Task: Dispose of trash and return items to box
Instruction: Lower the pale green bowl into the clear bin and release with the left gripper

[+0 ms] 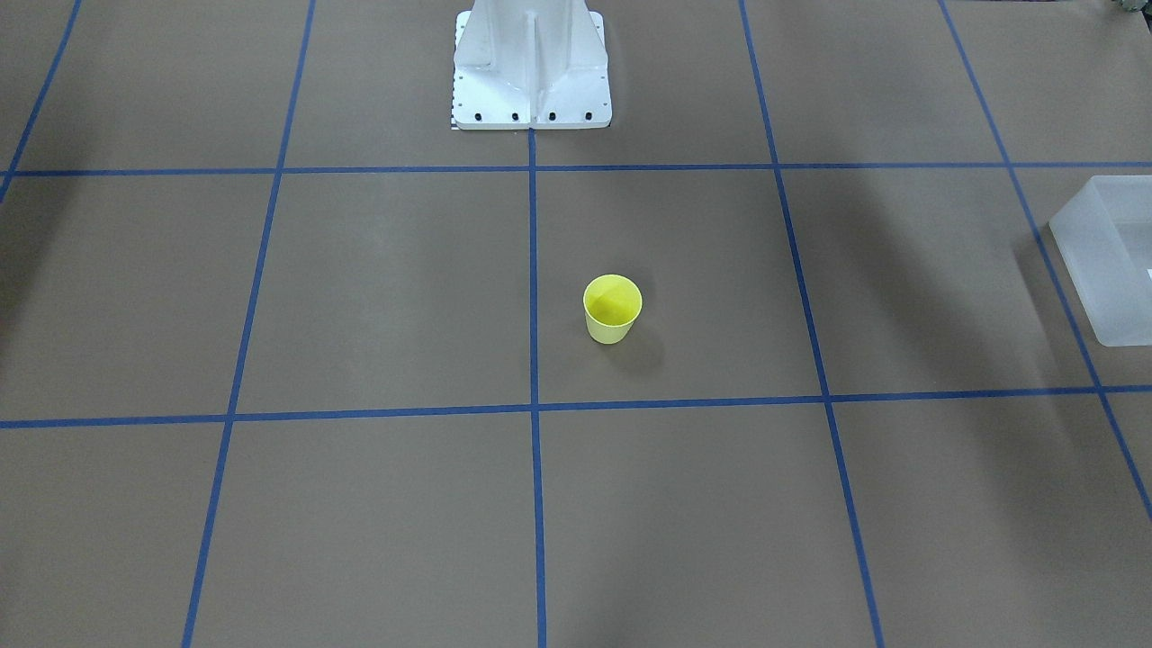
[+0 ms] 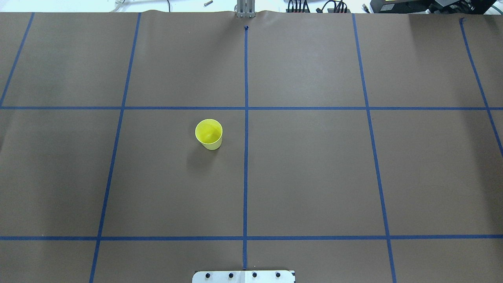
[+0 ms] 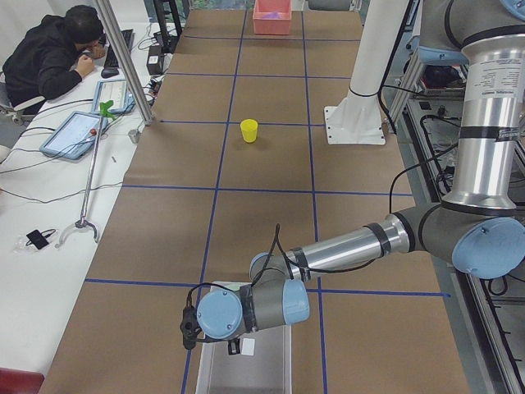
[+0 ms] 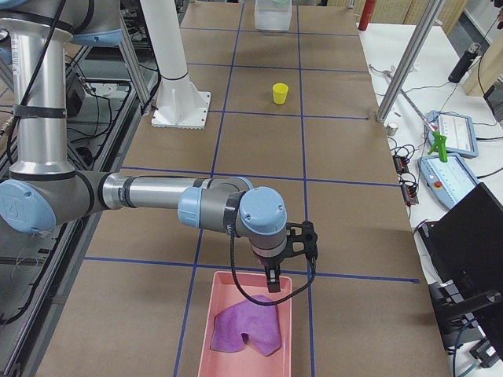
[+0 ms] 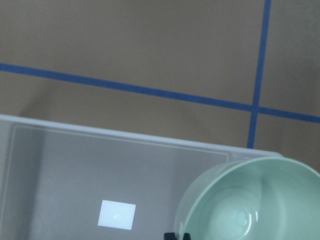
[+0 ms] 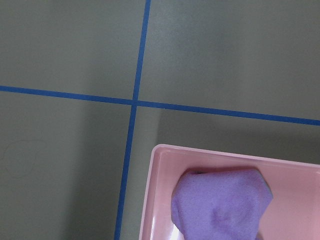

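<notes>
Pale green round bowl (image 5: 250, 202): closest to the left wrist camera. It is mouth up, empty and glossy inside, and its outline overlaps one corner of the box. It hangs above, held by the left gripper.
Translucent frosted-white rectangular plastic box (image 5: 75, 170): sits at the table's end on the robot's left. It is straight-walled, with a white sticker (image 5: 116, 215) on its floor.
Left gripper (image 3: 189, 335): over the box; its jaws are clenched on the bowl.
Right gripper (image 4: 271, 281): above a pink plastic tray (image 4: 224, 302) that holds a crumpled purple cloth (image 4: 245, 328). The state of its jaws cannot be told.
Small bright yellow plastic cup (image 2: 209, 134): upright, open-mouthed and apparently empty. It stands alone near the table's middle, just on the robot's left of the centre tape line, well apart from box and tray.
Risk, bowl: it is so near the corner that, if let go over the rim, it would likely tilt or tip out.
Risk, cup: it looks light, thin-walled and tapered. An off-centre approach could knock it over, and a hard squeeze could buckle it or make it slip free.
Risk, sorting: the cup belongs in the white box, not the pink tray.
</notes>
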You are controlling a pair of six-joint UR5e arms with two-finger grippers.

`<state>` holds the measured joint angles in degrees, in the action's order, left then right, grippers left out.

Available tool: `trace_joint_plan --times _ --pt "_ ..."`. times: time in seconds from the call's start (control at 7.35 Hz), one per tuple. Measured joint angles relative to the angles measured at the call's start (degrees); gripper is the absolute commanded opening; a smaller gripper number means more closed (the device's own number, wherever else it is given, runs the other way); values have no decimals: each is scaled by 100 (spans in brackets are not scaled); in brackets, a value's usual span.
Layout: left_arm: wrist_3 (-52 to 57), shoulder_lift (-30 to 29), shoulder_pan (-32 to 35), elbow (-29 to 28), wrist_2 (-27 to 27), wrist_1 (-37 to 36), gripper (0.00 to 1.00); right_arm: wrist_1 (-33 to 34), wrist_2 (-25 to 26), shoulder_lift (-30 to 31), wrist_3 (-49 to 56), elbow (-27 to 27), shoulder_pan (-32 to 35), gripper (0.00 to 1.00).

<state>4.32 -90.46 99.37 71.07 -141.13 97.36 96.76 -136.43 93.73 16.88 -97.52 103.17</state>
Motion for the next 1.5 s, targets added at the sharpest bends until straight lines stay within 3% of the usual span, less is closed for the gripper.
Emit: trace_joint_plan --times 0.41,0.82,0.95,1.09,1.5 --pt "-33 180 -7 -191 191 298 0 -1 -23 0 -66 -1 -48 100" --pt "-320 198 -9 -813 691 1054 0 -23 -29 -4 -174 -2 -119 100" --pt "-621 197 -7 -878 736 1261 72 -25 -46 -4 -181 -3 -131 100" --pt "-826 192 -4 -905 758 1425 98 -25 -69 -4 -184 -3 -135 100" --pt "-938 159 249 -446 598 1502 99 -14 -94 -4 -209 -19 -139 100"
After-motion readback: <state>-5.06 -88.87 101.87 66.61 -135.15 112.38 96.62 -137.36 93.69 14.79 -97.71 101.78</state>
